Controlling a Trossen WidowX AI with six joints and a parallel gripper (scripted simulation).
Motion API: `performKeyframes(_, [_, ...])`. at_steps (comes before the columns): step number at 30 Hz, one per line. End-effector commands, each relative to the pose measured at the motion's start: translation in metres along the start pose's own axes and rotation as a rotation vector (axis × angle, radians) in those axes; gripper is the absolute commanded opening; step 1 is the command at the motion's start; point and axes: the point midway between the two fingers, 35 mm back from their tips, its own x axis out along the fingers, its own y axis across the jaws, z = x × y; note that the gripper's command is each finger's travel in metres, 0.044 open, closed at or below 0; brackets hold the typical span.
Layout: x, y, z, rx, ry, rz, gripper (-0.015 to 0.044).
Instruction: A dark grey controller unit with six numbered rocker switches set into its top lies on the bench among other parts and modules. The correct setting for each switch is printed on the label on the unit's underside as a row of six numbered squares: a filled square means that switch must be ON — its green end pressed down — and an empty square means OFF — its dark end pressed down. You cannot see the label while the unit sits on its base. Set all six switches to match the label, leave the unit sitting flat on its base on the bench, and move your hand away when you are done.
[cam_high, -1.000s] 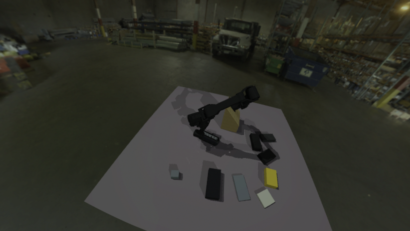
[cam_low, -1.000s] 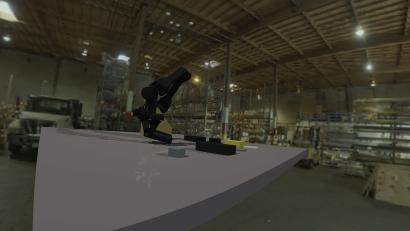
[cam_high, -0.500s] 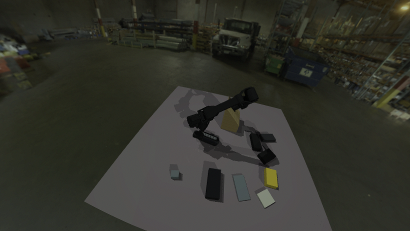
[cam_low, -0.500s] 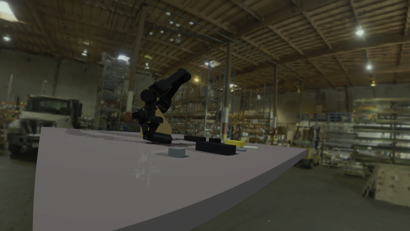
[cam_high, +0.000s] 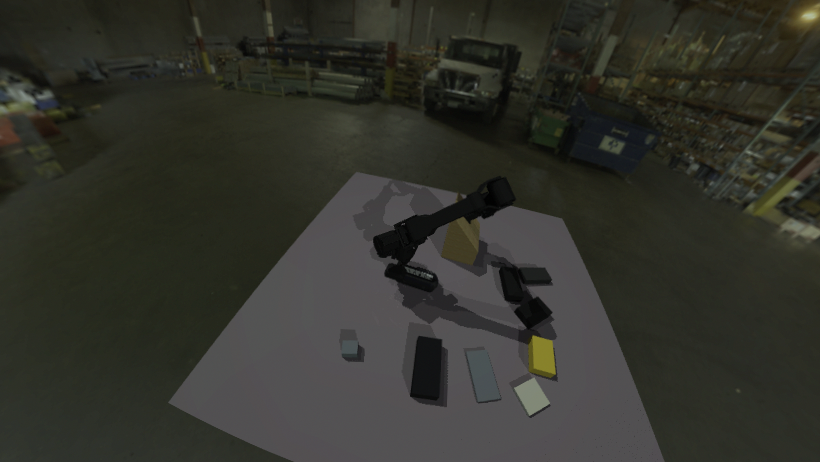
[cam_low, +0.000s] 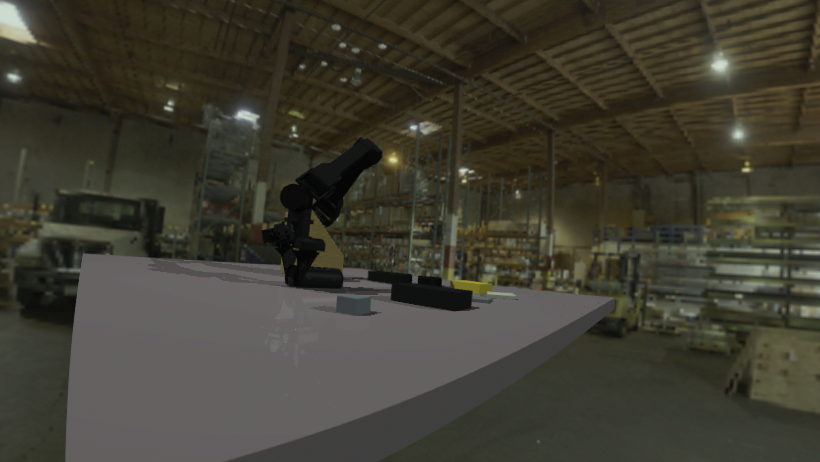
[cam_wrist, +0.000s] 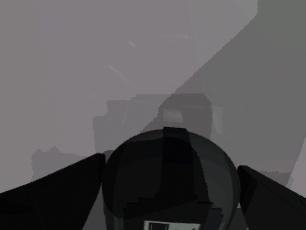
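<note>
The dark controller unit (cam_high: 412, 277) (cam_low: 321, 279) (cam_wrist: 171, 175) is low over the bench beside the arm, its long side roughly level. A pale patterned strip runs along its upper face in the top view. In the wrist view its rounded dark end fills the lower middle, and a pale panel with small dark marks shows at the bottom edge, cut off; I cannot read it. My gripper (cam_wrist: 172, 168) is shut on the unit, one finger against each side. Whether the unit touches the bench I cannot tell. The switch positions are too small or hidden to tell.
A wooden wedge (cam_high: 460, 243) stands behind the arm. Dark modules (cam_high: 510, 284) (cam_high: 533, 312) (cam_high: 535, 275) lie to the right. Toward the front are a small grey-blue block (cam_high: 349, 348), a black block (cam_high: 426, 367), a grey-blue slab (cam_high: 483, 374), a yellow block (cam_high: 542, 355) and a white slab (cam_high: 531, 396).
</note>
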Motion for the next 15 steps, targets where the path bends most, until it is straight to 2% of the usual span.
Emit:
performKeyframes(1, [0.0041,0.0004,-0.0017,0.001,0.009,0.001,0.0338])
performKeyframes(8, [0.0012,0.0001,-0.0003,0.000,0.001,0.000,0.0338])
performKeyframes(12, [0.0022,-0.0001,0.0002,0.001,0.000,-0.001,0.0440])
performKeyframes(15, [0.0022,-0.0001,0.0002,0.001,0.000,-0.001,0.0440])
